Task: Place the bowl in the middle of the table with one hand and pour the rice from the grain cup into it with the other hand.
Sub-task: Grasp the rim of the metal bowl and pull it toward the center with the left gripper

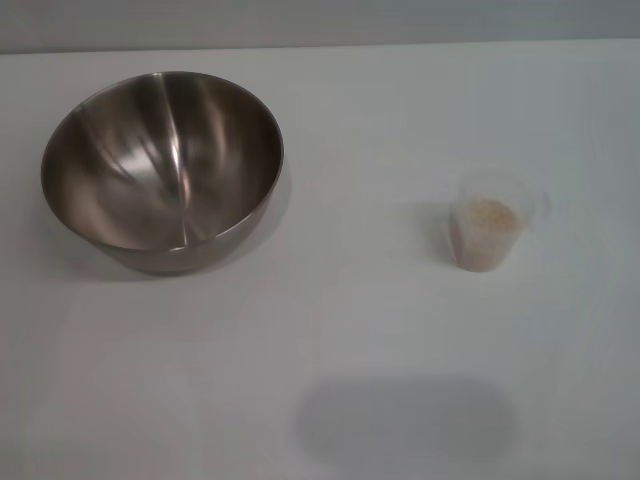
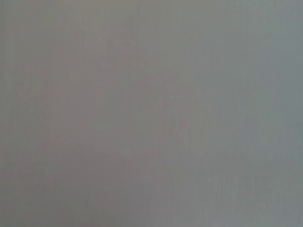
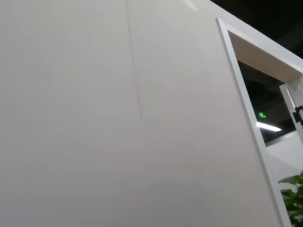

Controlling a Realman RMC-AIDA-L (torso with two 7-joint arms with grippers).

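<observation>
Bowl [image 1: 162, 170] sits in the upper left of the head view on the table [image 1: 330, 330], empty and untouched; the grain cup [image 1: 489, 222] stands well apart at centre right, upright, with rice [image 1: 490, 212] inside. Neither gripper appears in any view (the wrist cameras show only blank surfaces and a wall), so their state cannot be told. Nothing is underway yet, I judge. Next, one arm must reach the bowl's rim and bring it to mid-table.
</observation>
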